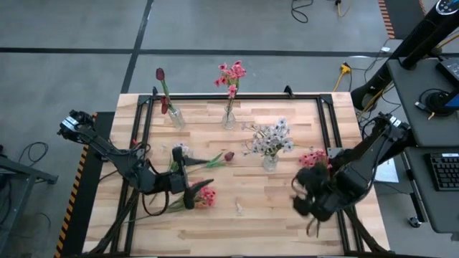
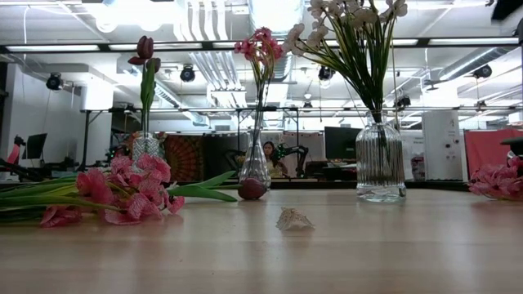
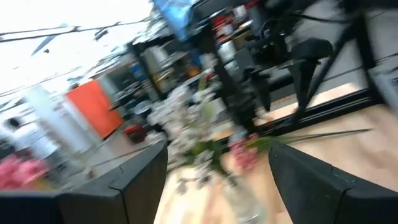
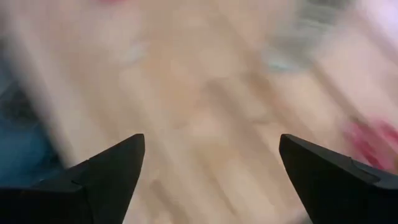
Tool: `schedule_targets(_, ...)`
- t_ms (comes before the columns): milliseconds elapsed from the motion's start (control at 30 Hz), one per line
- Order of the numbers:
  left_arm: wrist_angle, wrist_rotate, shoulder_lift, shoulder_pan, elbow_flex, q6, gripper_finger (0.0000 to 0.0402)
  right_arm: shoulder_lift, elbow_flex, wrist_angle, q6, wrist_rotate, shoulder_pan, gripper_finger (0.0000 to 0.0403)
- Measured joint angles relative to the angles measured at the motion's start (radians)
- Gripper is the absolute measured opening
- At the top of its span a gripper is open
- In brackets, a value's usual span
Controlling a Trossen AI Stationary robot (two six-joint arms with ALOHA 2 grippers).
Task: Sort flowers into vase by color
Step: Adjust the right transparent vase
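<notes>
Three glass vases stand upright along the far half of the tabletop (image 1: 272, 208), one per color, so each color has its own destination. The left vase (image 1: 174, 117) holds dark red tulips (image 1: 160, 74), the middle vase (image 1: 229, 118) holds pink blooms (image 1: 231, 74), and the right vase (image 1: 270, 163) holds the white sprays (image 1: 271, 137).

Unsorted flowers lie flat on the tabletop: a pink cluster (image 1: 206, 196) at the left gripper (image 1: 188, 193), a loose red tulip (image 1: 228, 155) near the centre, and a second pink cluster (image 1: 313, 158) beside the right arm.

The right gripper (image 4: 210, 168) hovers above bare wood with jaws spread and empty, likely positioning for that cluster. The left jaws also stand apart with nothing between them
</notes>
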Motion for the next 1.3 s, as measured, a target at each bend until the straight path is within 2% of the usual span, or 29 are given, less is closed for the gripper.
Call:
schedule_targets(100, 0.0, -0.08, 0.0, 0.001, 0.0, 0.008, 0.0261, 0.011, -0.027, -0.13, 0.275, 0.051, -0.04, 0.0366)
schedule_targets(200, 0.001, -0.109, 0.0, 0.001, 0.001, 0.018, 0.0261, 0.031, -0.054, -0.118, 0.344, 0.091, -0.076, 0.0366)
schedule_targets(300, 0.001, -0.109, 0.0, 0.001, 0.001, 0.019, 0.0261, 0.069, -0.075, -0.061, 0.343, 0.115, -0.117, 0.0366)
schedule_targets(433, 0.001, -0.11, 0.0, 0.002, 0.001, 0.019, 0.0261, 0.141, -0.082, 0.011, 0.265, 0.134, -0.153, 0.0366)
schedule_targets(667, 0.001, -0.111, 0.0, 0.002, 0.001, 0.015, 0.0261, 0.26, -0.08, 0.152, 0.113, 0.131, -0.155, 0.0365)
schedule_targets(767, 0.002, -0.111, 0.0, 0.002, 0.001, 0.015, 0.0261, 0.288, -0.083, 0.209, 0.056, 0.132, -0.159, 0.0349)
schedule_targets(900, 0.002, -0.111, 0.0, 0.002, 0.001, 0.015, 0.0261, 0.321, -0.093, 0.246, -0.02, 0.182, -0.162, 0.0282)
schedule_targets(1200, -0.002, -0.141, 0.0, 0.002, 0.001, 0.015, 0.0261, 0.327, -0.191, 0.421, -0.173, 0.221, -0.183, 0.0036)
schedule_targets(1300, -0.003, -0.216, 0.0, 0.002, 0.001, 0.015, 0.0261, 0.325, -0.25, 0.484, -0.173, 0.249, -0.188, 0.0017)
